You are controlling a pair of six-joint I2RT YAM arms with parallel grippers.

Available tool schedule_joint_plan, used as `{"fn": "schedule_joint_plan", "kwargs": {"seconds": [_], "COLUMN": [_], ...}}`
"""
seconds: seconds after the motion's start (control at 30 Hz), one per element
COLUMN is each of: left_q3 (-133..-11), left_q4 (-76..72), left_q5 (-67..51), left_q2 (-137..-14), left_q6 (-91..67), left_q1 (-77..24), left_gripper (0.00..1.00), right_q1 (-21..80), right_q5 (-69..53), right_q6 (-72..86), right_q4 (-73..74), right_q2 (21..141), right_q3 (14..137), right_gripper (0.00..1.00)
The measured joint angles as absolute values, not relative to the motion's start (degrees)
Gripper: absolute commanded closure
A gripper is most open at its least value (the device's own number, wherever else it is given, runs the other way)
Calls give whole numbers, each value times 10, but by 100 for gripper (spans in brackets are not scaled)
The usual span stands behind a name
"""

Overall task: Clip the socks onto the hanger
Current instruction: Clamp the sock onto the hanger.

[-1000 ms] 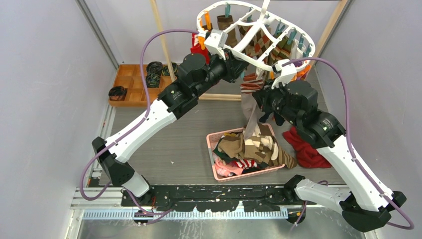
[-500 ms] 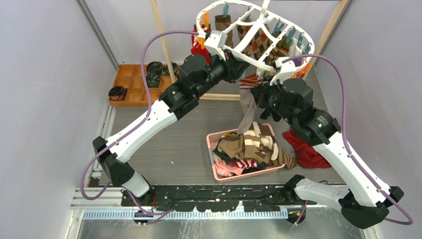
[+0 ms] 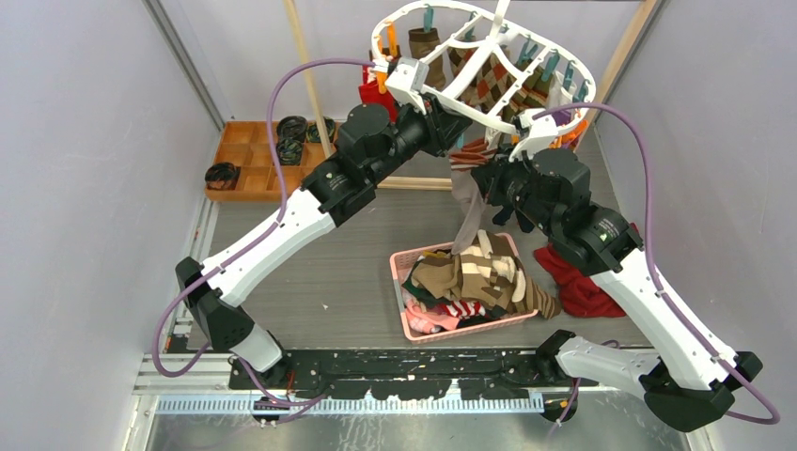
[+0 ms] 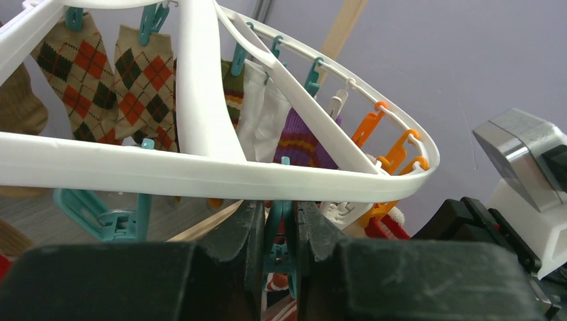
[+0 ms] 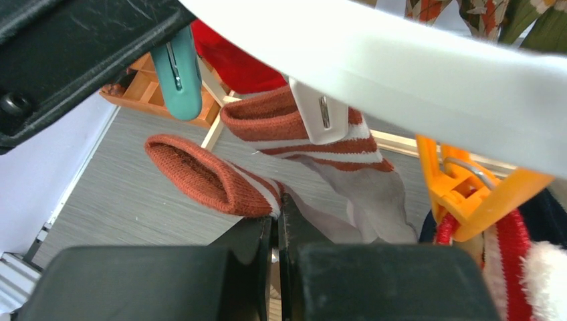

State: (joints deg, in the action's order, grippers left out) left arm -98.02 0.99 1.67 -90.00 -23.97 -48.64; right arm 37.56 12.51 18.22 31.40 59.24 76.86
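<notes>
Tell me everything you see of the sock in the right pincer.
Knit sock: ribbed rust-brown cuff with white stripes, pale grey body. The right pincer is shut on it just behind the cuff, whose mouth gapes open. A matching sock, clipped by a white peg, hangs beside it.

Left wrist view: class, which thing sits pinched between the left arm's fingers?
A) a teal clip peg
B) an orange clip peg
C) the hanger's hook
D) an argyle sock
A: the teal clip peg is squeezed between the two dark fingers, just under the white hanger rim.
</notes>
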Motion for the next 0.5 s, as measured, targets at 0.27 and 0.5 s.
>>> {"fn": "schedule_joint_plan", "kwargs": {"seconds": [0.27,0.5], "left_q3": [-979,-972], "left_q4": [4,-3], "left_q5": [15,15], "left_q2": [-900,-900], "left_q6": [-249,-251], "left_q1": [-486,-486], "left_gripper": [100,100], "right_q1": [378,378], "right_q5": [129,147], "right_q6": [203,215], "right_q4": [322,319], "right_q2": [592,592], "right_q3": [750,750], "right_gripper": [99,99]}}
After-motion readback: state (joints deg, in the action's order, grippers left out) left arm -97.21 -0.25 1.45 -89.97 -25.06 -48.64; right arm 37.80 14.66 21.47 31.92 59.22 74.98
